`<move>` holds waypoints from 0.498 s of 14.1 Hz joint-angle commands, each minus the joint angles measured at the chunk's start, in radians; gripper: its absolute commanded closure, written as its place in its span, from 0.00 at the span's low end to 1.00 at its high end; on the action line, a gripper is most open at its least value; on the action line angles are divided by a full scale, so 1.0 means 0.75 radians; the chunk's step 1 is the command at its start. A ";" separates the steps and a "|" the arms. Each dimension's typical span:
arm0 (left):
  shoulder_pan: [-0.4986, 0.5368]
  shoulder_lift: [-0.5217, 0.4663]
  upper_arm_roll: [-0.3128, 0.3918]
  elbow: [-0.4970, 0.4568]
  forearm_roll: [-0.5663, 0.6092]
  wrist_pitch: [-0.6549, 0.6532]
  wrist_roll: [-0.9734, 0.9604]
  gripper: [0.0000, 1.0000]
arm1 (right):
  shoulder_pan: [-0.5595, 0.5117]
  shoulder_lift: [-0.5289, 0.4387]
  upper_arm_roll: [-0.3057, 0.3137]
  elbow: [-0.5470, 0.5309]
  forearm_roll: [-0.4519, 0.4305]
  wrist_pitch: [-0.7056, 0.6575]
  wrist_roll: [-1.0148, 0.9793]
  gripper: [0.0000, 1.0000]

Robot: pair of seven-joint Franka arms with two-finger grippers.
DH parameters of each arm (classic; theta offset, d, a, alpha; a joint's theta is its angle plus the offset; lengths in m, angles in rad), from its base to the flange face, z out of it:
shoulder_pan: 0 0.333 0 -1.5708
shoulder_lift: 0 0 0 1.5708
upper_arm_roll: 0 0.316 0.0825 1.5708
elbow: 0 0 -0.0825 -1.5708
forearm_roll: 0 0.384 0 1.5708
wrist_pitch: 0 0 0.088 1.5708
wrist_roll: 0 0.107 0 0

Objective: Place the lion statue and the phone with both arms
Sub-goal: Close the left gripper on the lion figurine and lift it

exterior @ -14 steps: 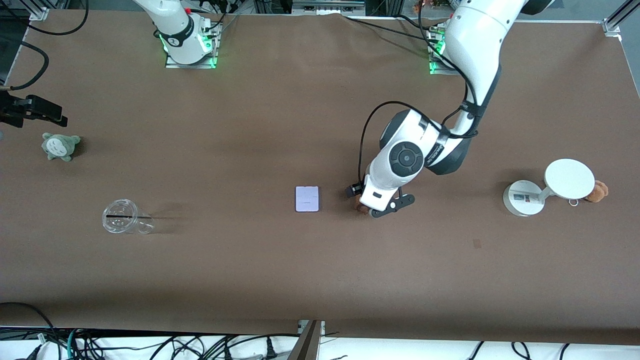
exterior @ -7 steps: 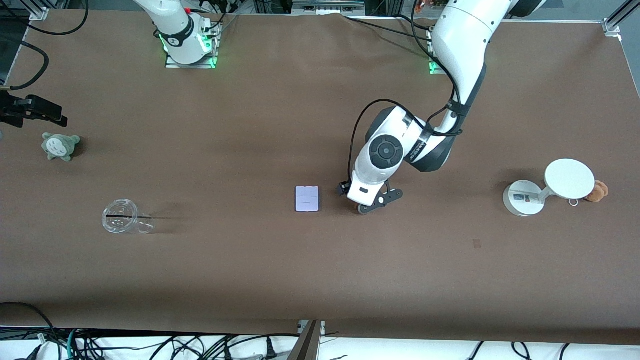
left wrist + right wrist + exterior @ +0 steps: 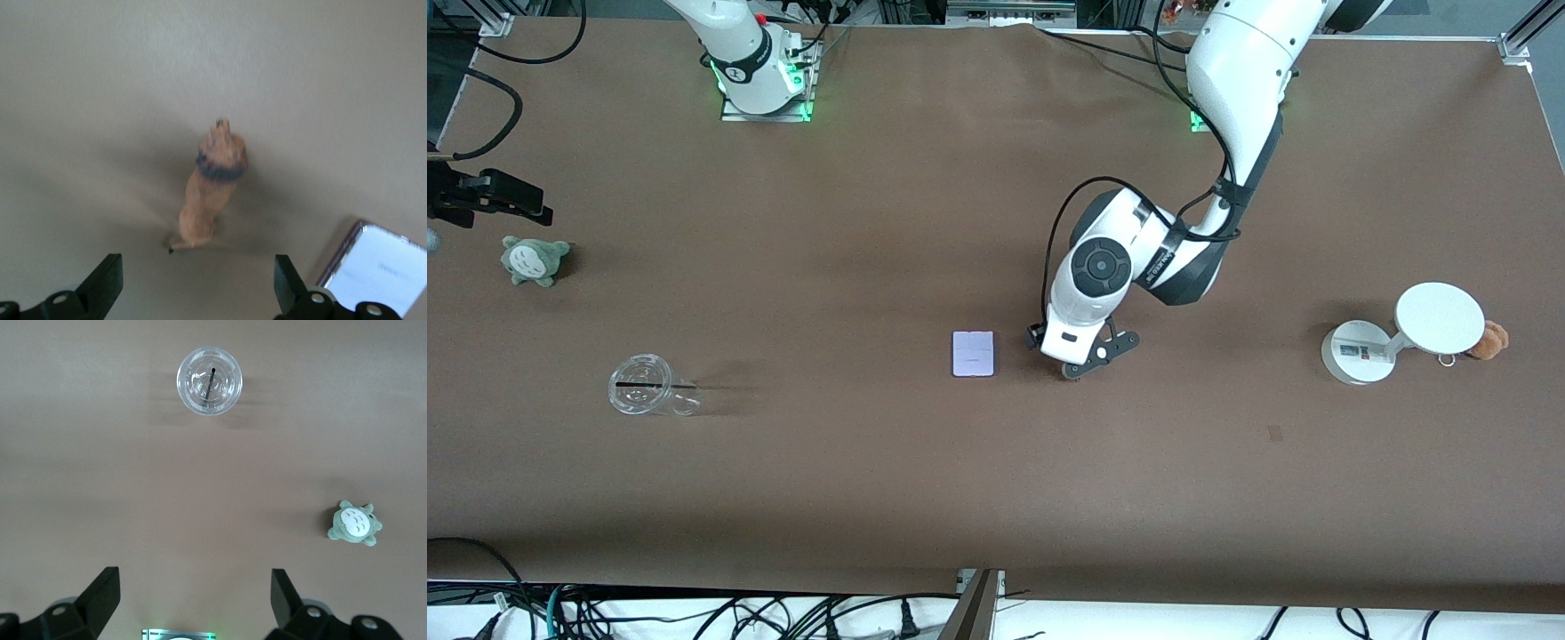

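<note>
While waiting high over the table, right gripper [image 3: 190, 603] spread wide; left gripper [image 3: 197, 283] likewise parted, hovering above lion statue [image 3: 212, 183] beside phone [image 3: 973, 354].

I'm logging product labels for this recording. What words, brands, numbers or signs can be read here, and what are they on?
None can be read.
Left arm: dark lettering on the wrist, too small.
Stand: small printed patches on its base, too small.
Phone: faint mark across it, blurred in the left wrist view too.
Lion statue, cup, plush: no text.
</note>
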 commanded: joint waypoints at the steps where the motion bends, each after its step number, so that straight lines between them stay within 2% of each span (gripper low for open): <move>1: -0.019 0.133 0.036 0.191 0.032 -0.013 -0.021 0.00 | -0.001 0.001 0.000 0.010 0.004 0.000 -0.005 0.00; 5: -0.021 0.225 0.046 0.257 0.108 -0.003 -0.015 0.00 | -0.004 0.008 0.002 0.010 0.004 0.015 -0.018 0.00; 6: -0.021 0.229 0.046 0.255 0.140 0.015 -0.015 0.10 | -0.006 0.010 0.000 0.012 0.004 0.015 -0.020 0.00; 7: -0.021 0.235 0.044 0.255 0.159 0.017 -0.015 0.29 | -0.008 0.010 0.000 0.010 0.004 0.015 -0.020 0.00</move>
